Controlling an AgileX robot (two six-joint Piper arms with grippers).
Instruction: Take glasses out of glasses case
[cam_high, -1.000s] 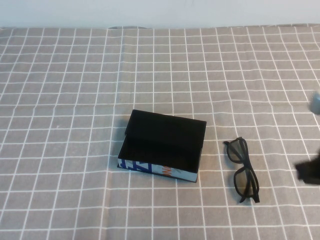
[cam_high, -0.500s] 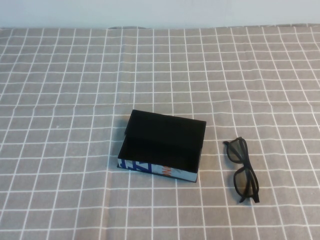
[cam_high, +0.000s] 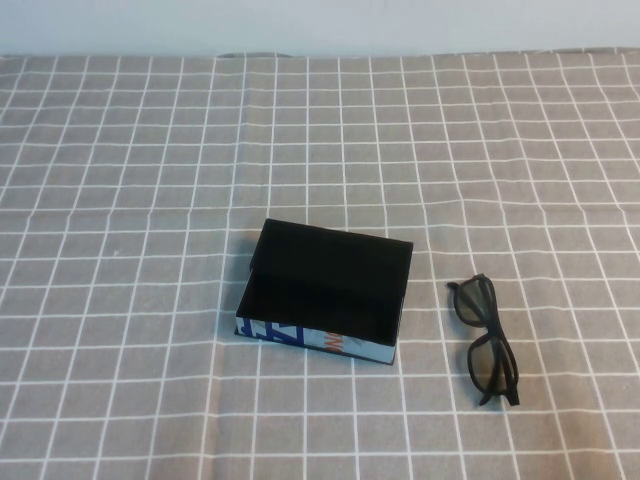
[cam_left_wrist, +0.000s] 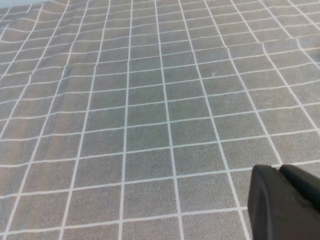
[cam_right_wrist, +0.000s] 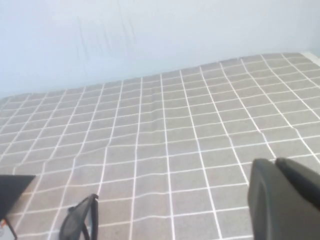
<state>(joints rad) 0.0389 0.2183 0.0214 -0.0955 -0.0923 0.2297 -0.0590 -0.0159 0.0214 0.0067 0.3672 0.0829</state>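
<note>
The glasses case lies open at the table's middle, flap lid back, black inside with nothing in it, printed blue, white and orange side toward me. The black glasses lie on the cloth to its right, apart from it. The right wrist view shows the glasses and a corner of the case. My left gripper is shut and empty over bare cloth. My right gripper is shut and empty, well away from the glasses. Neither arm shows in the high view.
A grey cloth with a white grid covers the whole table, with slight wrinkles. A pale wall rises behind the table's far edge.
The right arm's dark end showed at the right edge of the high view one second ago and has since left that view. The case and glasses have not moved.
</note>
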